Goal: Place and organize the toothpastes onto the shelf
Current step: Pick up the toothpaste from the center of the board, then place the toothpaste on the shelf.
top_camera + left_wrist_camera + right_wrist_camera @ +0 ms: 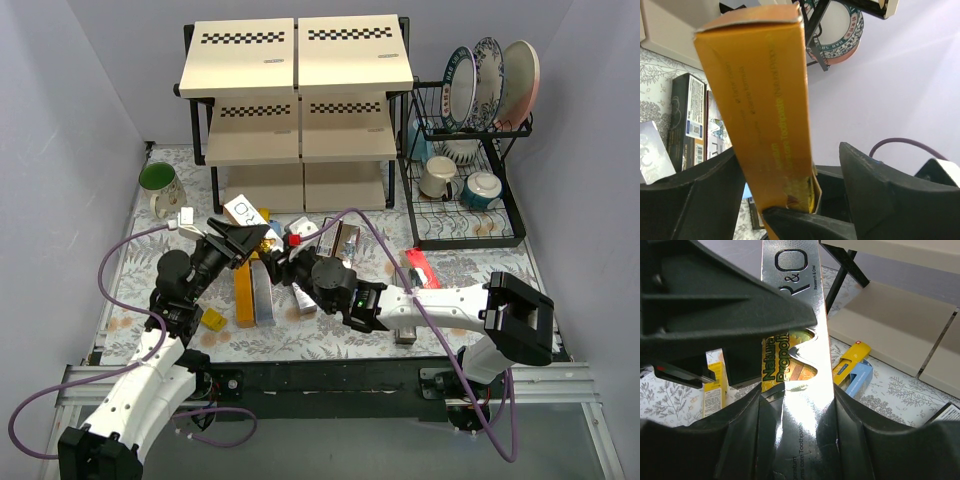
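A long toothpaste carton (252,292) with an orange side and a silver face stands tilted up between both grippers. My right gripper (283,268) is shut on its lower end; in the right wrist view both fingers press the silver carton (805,405). My left gripper (243,246) is open and straddles the same carton (765,115); the left finger (695,200) touches it and the right finger (875,190) stands apart. The shelf (300,100) stands at the back. Other cartons lie on the table: red (422,270), black (687,120), yellow (852,360) and blue (860,380).
A black wire dish rack (465,190) with plates and mugs stands right of the shelf. A green-lined mug (158,185) sits at the back left. A small yellow carton (213,320) lies near the left arm. Purple cables loop round both arms.
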Controlling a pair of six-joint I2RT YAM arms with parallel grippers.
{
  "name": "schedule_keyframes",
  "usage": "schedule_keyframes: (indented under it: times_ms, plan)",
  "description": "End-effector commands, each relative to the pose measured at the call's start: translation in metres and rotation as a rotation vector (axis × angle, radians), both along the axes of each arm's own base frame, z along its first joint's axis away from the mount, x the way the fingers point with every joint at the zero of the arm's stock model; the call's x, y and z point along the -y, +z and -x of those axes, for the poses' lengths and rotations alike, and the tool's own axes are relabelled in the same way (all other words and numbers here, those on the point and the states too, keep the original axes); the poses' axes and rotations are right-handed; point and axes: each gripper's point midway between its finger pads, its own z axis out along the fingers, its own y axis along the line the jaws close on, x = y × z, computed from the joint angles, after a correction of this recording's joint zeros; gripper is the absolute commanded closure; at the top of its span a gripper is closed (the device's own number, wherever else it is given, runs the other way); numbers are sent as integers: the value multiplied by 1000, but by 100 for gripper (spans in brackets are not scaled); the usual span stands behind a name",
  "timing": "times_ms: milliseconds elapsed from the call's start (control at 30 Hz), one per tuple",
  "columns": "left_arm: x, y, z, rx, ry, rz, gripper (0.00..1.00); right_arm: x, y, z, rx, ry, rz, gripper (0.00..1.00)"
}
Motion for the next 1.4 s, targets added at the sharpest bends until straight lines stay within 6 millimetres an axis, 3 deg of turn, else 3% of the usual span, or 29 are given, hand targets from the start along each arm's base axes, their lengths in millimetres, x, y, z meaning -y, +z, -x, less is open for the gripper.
schedule_keyframes:
  times_ms: [0, 33, 67, 133, 167, 433, 567, 633, 700, 867, 1133, 1233, 1367]
  plan:
    - [-3, 9, -2, 55, 25, -37, 22, 10, 30, -3, 51, -24, -86, 63]
    - [-6, 8, -2, 67, 36, -68, 13, 13, 33, -2, 56, -24, -87, 65]
    - [-11, 17, -6, 87, 73, -87, 9, 15, 33, -2, 65, -26, -76, 65]
    - [-19, 12, -9, 80, 118, -173, 2, 21, 33, -2, 76, -32, -62, 66]
    - [-27, 23, -13, 101, 168, -195, 2, 24, 32, -3, 85, -38, -41, 67]
    - [-87, 47, -7, 182, 452, -473, 2, 59, 42, -26, 155, -144, 56, 71]
    - [-105, 53, 3, 247, 525, -570, 2, 86, 62, -60, 176, -236, 93, 72]
    - [-111, 47, 5, 259, 543, -622, 2, 96, 63, -73, 161, -250, 117, 73]
    - [-114, 45, 9, 278, 552, -643, 2, 113, 72, -93, 162, -296, 114, 73]
    - [-113, 17, 10, 272, 530, -691, 2, 152, 74, -135, 155, -414, 141, 73]
    - [-110, 8, 0, 266, 509, -749, 2, 171, 46, -155, 114, -455, 193, 73]
    - [-106, 4, -2, 261, 484, -755, 2, 176, 50, -162, 111, -475, 193, 74]
    - [-104, 2, -3, 260, 472, -759, 2, 183, 70, -174, 134, -512, 173, 73]
